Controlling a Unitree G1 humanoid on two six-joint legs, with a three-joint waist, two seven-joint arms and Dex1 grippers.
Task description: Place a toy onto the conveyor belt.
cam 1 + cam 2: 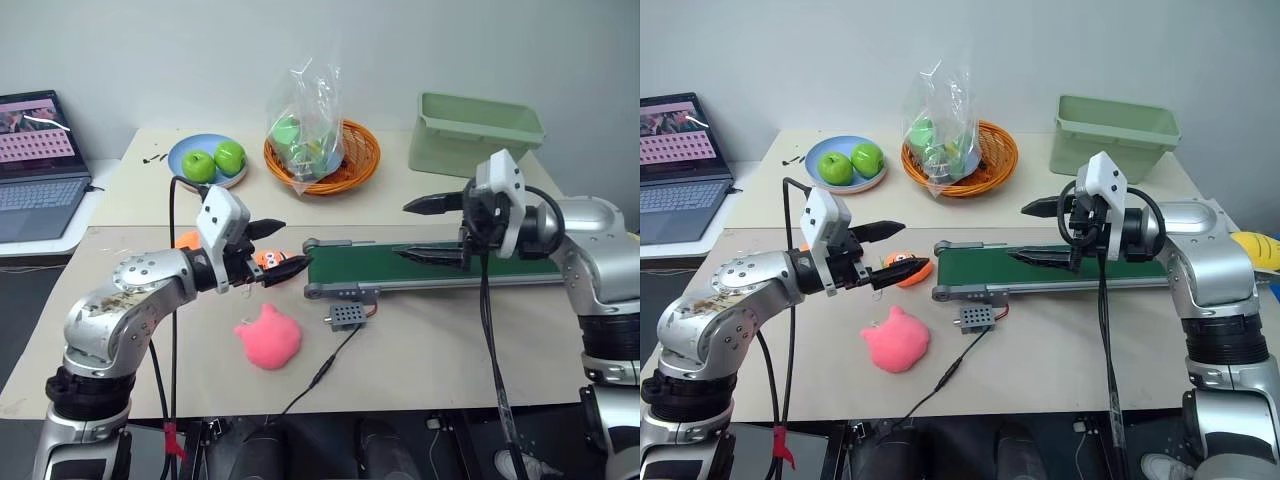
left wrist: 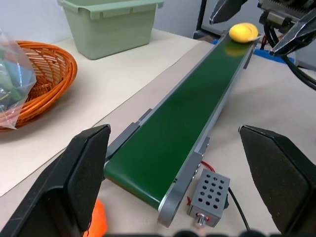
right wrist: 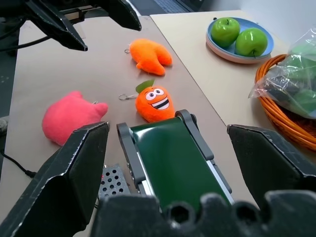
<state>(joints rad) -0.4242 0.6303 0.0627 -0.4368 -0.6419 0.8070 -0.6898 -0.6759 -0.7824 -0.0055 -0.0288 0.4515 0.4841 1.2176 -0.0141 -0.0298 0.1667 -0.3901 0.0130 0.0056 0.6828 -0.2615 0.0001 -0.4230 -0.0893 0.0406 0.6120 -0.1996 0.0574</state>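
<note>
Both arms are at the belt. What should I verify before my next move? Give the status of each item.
1. Toy on belt: ok. The yellow toy sits at the far end of the conveyor belt.
2. Left gripper empty: ok, open, nothing between its fingers.
3. Right gripper released: ok, open, with nothing between its fingers.
4. Near end of the belt free: not ok. The orange carrot plush lies right against it.
5. Pink plush off the belt: ok, it lies on the table.
6. Belt running: cannot tell.
</note>
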